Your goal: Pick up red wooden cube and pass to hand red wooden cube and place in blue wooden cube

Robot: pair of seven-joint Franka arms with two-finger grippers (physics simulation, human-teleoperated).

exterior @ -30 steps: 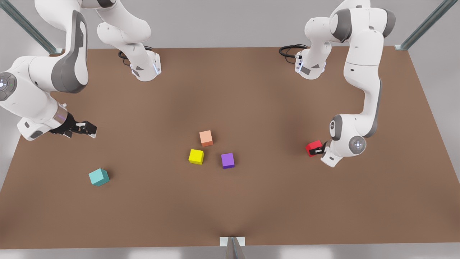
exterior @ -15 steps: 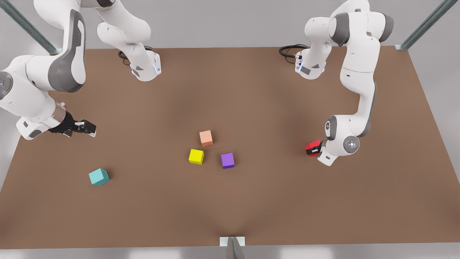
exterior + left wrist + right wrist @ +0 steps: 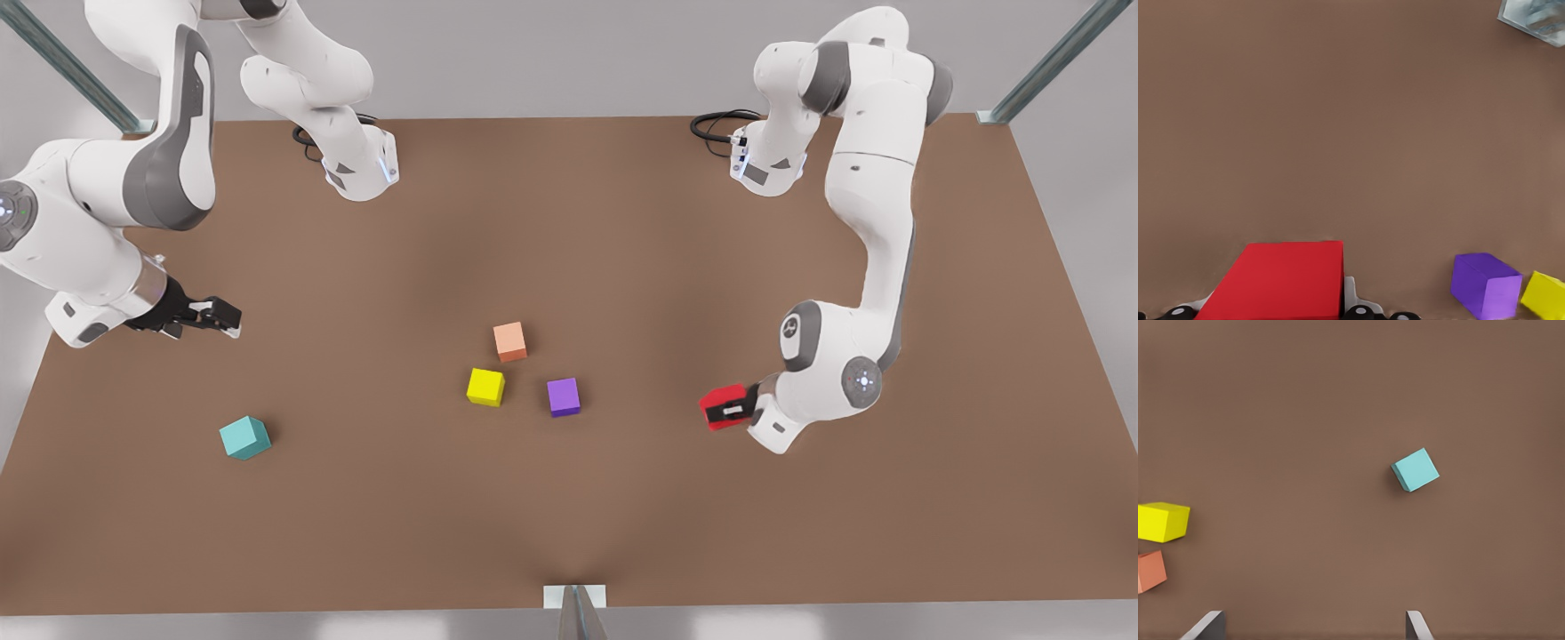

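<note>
Carrying the red wooden cube (image 3: 725, 407) toward the purple cube (image 3: 564, 396), my left gripper (image 3: 734, 411) has jaws clamped on it.
My right gripper (image 3: 216, 316) waits, jaws apart, above the bench (image 3: 622, 222), near the blue wooden cube (image 3: 244, 437).

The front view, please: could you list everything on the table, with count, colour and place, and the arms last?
red wooden cube: one, bright red, held in the left gripper at the front view's right.
blue wooden cube: one, teal, on the table at the front view's left.
salmon cube: one, pale orange, mid-table.
yellow cube: one, beside the salmon one.
purple cube: one, next to the yellow.
table: one, brown.
left gripper: shut on the red wooden cube.
right gripper: open, waiting above the table at the front view's left.
</note>
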